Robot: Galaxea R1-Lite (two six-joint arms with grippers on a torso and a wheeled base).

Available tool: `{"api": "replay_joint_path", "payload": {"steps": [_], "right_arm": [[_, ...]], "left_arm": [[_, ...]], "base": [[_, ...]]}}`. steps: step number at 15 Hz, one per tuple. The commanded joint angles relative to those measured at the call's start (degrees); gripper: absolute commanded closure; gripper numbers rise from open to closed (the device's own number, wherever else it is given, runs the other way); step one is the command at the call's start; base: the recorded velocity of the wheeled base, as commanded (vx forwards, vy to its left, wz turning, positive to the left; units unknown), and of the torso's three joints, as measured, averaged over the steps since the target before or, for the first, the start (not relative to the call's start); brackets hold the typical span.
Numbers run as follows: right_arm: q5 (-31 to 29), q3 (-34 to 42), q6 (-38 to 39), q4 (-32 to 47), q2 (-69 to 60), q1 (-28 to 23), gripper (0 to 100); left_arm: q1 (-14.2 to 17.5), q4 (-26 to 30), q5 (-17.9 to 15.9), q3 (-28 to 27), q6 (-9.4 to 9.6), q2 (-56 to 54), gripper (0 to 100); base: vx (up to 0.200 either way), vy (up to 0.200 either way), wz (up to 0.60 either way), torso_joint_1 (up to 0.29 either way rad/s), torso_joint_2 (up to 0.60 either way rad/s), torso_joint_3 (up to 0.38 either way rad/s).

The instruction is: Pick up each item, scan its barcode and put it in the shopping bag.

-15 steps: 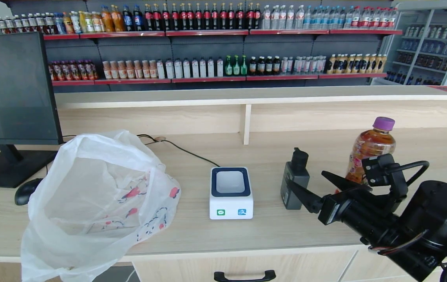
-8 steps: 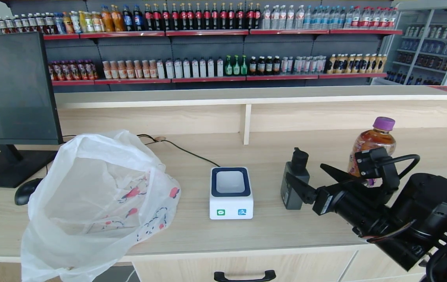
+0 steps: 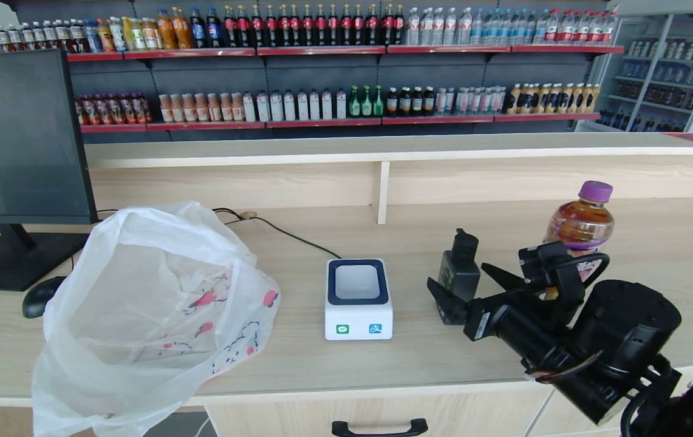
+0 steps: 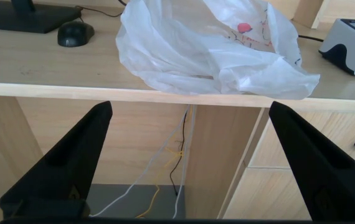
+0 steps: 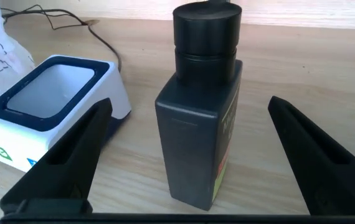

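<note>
Facing the upright dark bottle (image 5: 202, 137) on the counter (image 3: 407, 358), right gripper (image 3: 457, 276) spread wide and gripping nothing, apparently lined up for a side grasp, scanner (image 3: 358, 298) just beside, shopping bag (image 3: 152, 303) gaping beyond to receive.

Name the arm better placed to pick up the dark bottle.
Right. The right gripper is open and lined up on the dark bottle, fingers to either side. The left gripper hangs in front of the counter edge by the shopping bag, far from it.
</note>
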Motion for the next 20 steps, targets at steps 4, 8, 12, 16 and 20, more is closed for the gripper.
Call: {"api": "replay_joint_path", "payload": {"steps": [4, 8, 12, 16, 20], "right_arm": [[-3.59, -1.1, 0.22, -0.3, 4.16, 0.13, 0], [-3.86, -1.9, 0.3, -0.3, 4.95, 0.04, 0], [-4.47, -3.57, 1.01, -0.3, 5.57, 0.04, 0], [-5.09, -5.24, 1.01, -0.3, 7.32, -1.63, 0], [-5.09, -6.11, 1.1, -0.3, 7.41, -1.98, 0]], "left_arm": [[0.0, 0.0, 0.01, 0.0, -0.01, -0.02, 0], [0.0, 0.0, 0.01, 0.0, -0.01, -0.02, 0], [0.0, 0.0, 0.01, 0.0, -0.01, -0.02, 0], [0.0, 0.0, 0.1, 0.0, -0.01, -0.02, 0], [0.0, 0.0, 0.01, 0.0, -0.01, -0.02, 0]], "base": [[0.0, 0.0, 0.0, 0.0, 0.0, 0.0], [0.0, 0.0, 0.0, 0.0, 0.0, 0.0], [0.0, 0.0, 0.0, 0.0, 0.0, 0.0], [0.0, 0.0, 0.0, 0.0, 0.0, 0.0], [0.0, 0.0, 0.0, 0.0, 0.0, 0.0]]}}
